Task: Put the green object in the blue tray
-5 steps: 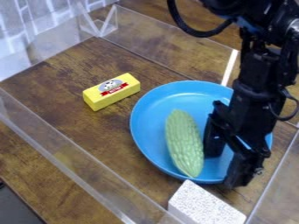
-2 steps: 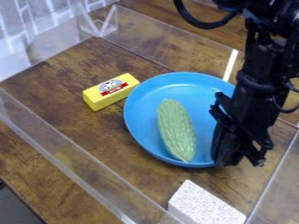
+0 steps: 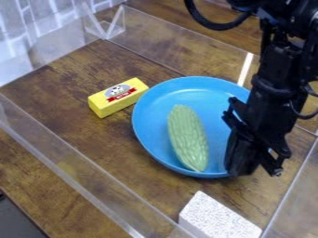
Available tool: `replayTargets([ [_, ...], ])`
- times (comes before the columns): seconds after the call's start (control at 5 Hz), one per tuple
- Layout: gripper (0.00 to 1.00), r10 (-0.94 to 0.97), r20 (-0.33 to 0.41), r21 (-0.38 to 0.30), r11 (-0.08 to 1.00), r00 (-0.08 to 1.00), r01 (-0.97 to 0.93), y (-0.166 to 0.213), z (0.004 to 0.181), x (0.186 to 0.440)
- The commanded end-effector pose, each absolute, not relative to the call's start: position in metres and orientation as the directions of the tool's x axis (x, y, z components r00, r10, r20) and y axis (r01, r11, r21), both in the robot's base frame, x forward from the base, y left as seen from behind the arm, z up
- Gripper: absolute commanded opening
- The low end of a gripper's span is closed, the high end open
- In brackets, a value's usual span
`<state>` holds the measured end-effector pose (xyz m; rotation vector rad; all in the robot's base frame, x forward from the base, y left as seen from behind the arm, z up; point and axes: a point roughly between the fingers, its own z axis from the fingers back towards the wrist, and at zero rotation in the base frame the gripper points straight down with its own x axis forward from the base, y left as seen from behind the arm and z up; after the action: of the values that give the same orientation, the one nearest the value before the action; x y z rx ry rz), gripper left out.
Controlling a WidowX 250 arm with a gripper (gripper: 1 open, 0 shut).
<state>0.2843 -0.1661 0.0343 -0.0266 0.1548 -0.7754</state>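
One change is noted: the fingers [image 3: 250, 156] have been brought from spread to pressed together, low at the right rim of the blue tray [image 3: 214, 97]. With that closing, the tray has been shifted a little up and to the picture-left, and the green object [image 3: 187, 138] has been carried along inside it. Whether the rim is pinched between the fingers or was only nudged cannot be told; the tips are hidden behind the rim.

The green object is seen lying flat in the tray, lengthwise, just to the picture-left of the fingers and apart from them. Nothing else is held in the tray.

Task is judged as done as far as placement goes: green object in, not gripped.

A yellow block [image 3: 118, 97] is left on the surface [image 3: 74, 65], well to the picture-left of the fingers, outside the tray. A white speckled block [image 3: 218, 216] is seen below the fingers, near the front edge, also outside.
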Motion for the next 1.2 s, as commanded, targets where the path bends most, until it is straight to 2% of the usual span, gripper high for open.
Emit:
replayTargets([
  [0.0, 0.0, -0.727, -0.053, -0.077, 0.686, 0.684, 0.724, -0.174, 0.054, 0.287],
  [1.0, 0.0, -0.745, -0.033, -0.11, 0.666, 0.667, 0.738, -0.179, 0.063, 0.274],
])
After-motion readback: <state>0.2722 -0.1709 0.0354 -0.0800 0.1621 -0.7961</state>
